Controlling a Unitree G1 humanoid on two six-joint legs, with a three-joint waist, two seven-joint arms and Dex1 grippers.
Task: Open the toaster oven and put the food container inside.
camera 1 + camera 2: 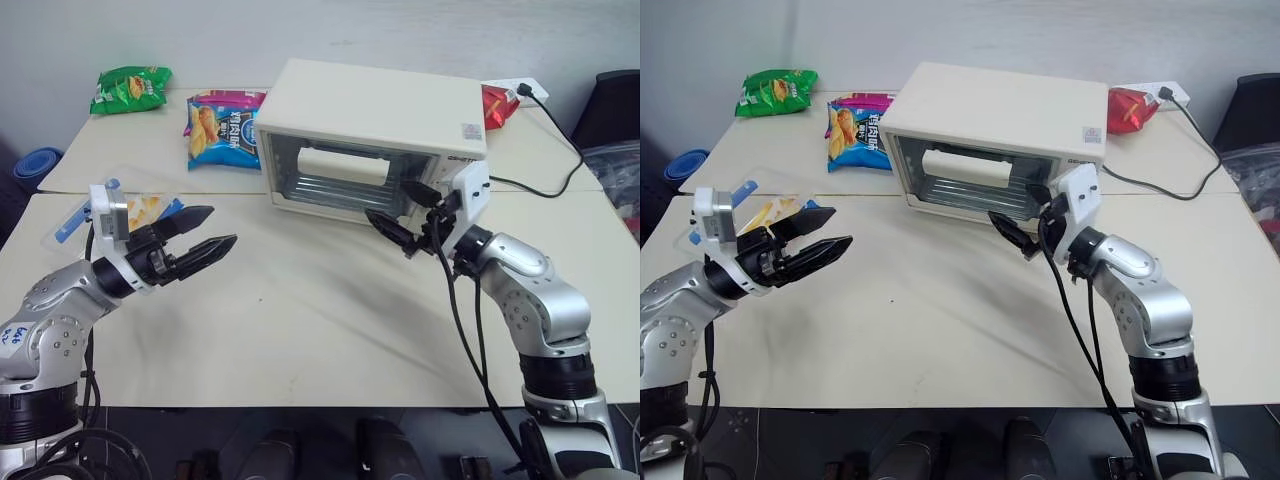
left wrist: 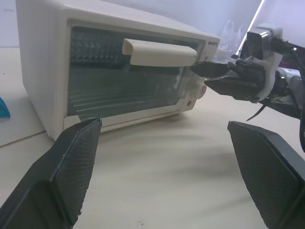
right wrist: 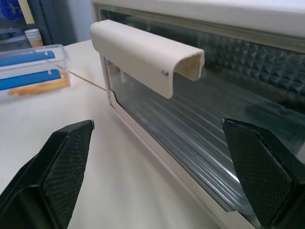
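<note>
While its glass door stands closed, the toaster oven occupies upper centre of the head view; food container at middle left, behind the left gripper, fingers apart, empty. Right gripper, fingers apart, near the oven's lower right corner. Left wrist view: oven handle upper centre. Right wrist view: food container upper left, handle centre.

No legible text anywhere.
</note>
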